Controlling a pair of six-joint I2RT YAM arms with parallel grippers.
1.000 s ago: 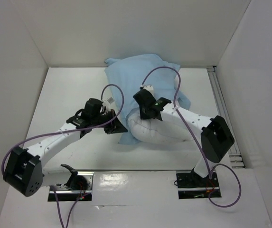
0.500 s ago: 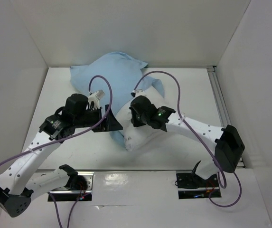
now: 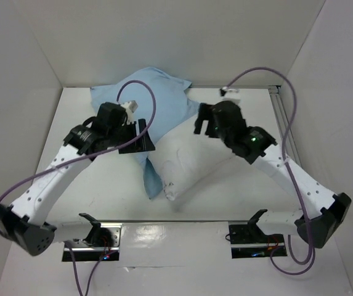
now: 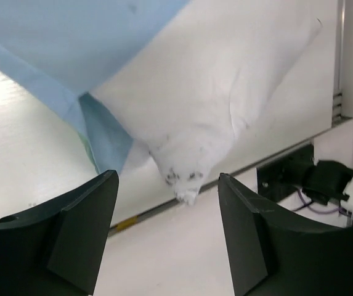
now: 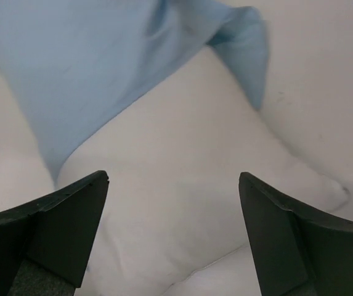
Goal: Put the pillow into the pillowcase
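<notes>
The white pillow [image 3: 191, 161] lies slantwise on the table, its near corner pointing at the front edge. Its far end is under the light blue pillowcase [image 3: 158, 92], which is bunched toward the back wall. My left gripper [image 3: 137, 140] hovers open at the pillowcase's left edge and holds nothing. In the left wrist view, the left gripper [image 4: 167, 179] frames the pillow's [image 4: 225, 92] smudged corner beside the pillowcase [image 4: 71, 37]. My right gripper [image 3: 204, 121] stands open above the pillow's far right part. In its own view, the right gripper [image 5: 173, 177] is empty over the pillow [image 5: 182, 142] and pillowcase [image 5: 84, 61].
White walls close in the table at the back and on both sides. A metal rail [image 3: 285, 126] runs along the right edge. The two arm bases [image 3: 94, 237] [image 3: 254, 237] sit on the near edge behind a reflective strip.
Both grippers went from shut to open and let go of the cloth. The right arm swung up and right, off the pillow. The left arm drew back left. The pillowcase shifted left.
</notes>
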